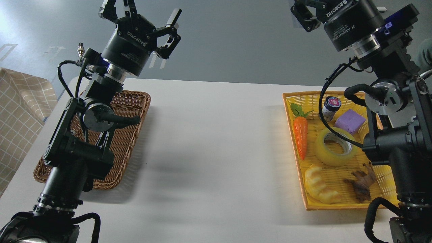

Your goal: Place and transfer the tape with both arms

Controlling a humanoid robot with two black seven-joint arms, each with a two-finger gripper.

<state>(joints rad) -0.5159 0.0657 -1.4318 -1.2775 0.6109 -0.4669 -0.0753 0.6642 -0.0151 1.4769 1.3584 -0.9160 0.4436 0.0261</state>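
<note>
Both pincers raised, empty | left pincer (pixel 148 17) fingers apart | right pincer (pixel 308 13) (cropped) state unclear | tape (pixel 335 146) lay in yellow basket (pixel 337 205)

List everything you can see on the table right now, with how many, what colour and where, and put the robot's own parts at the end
table: one, white, fills the middle of the view
brown basket: one, woven wicker, left side, partly behind the left arm
yellow basket: one, woven, right side
tape: one roll, translucent yellow, centre of the yellow basket
carrot toy: one, orange with green top, basket's left edge
jar: one, small, dark lid, back of the basket
purple block: one, beside the jar
bread toy: one, pale yellow, front of the basket
brown figure: one, front right, kind unclear
checked cloth: one, beige, far left
left gripper: black, raised, open
right gripper: black, raised, fingers cut off
</note>
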